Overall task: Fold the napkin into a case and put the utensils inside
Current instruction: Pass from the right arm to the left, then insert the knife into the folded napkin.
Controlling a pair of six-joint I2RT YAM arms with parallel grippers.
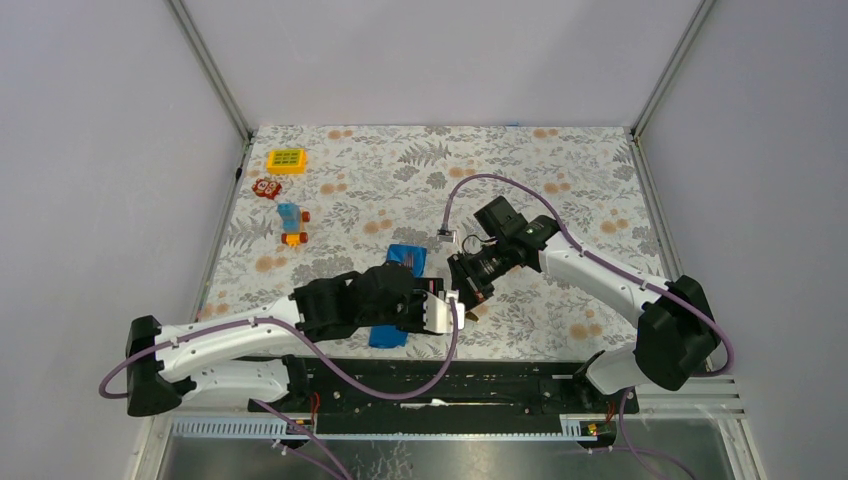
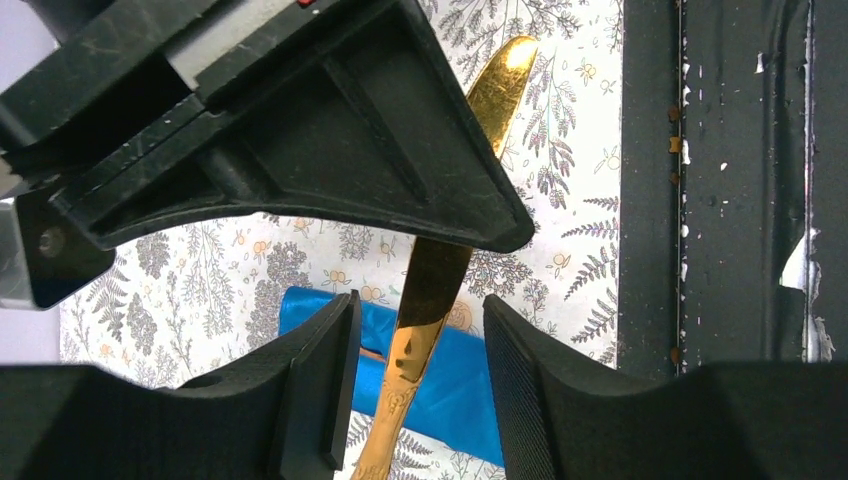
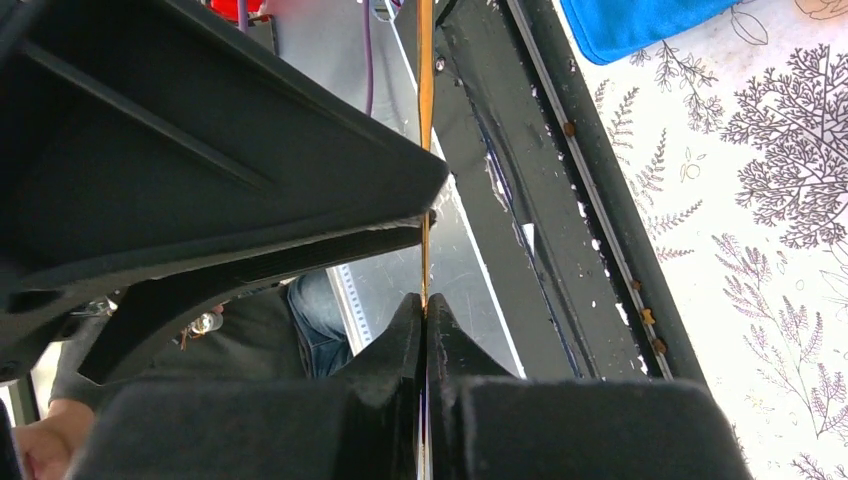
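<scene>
— Napkin [image 1: 408, 258], where does it lie at this moment?
— It lies flat on the flowered table [image 1: 560, 190], close to the near edge, as a narrow royal-blue strip. From above only its two ends show, because the left arm crosses over its middle.
— And the utensils?
— I can find two, a fork on the napkin and the knife [image 2: 505, 85]. The knife looks shiny and golden. In the left wrist view its handle passes over the blue napkin. Whether it touches the cloth, I cannot tell.
— Who holds it?
— The right gripper [image 3: 424, 305]. Its two fingers are pressed together on the knife, which shows there edge-on as a thin golden line between them.
— And the left gripper [image 2: 420, 305]?
— Its fingers [image 2: 320, 390] stand apart, one on each side of the knife handle, with a gap visible on both sides. It grips nothing.
— Are the two claws close?
— Yes, just beside each other, a little to the right of the napkin strip.
— Anything else on the table?
— Three small toys at the far left, well apart from the napkin: a yellow toy [image 1: 286, 160], a red toy [image 1: 266, 187] and a blue-orange toy [image 1: 291, 222].
</scene>
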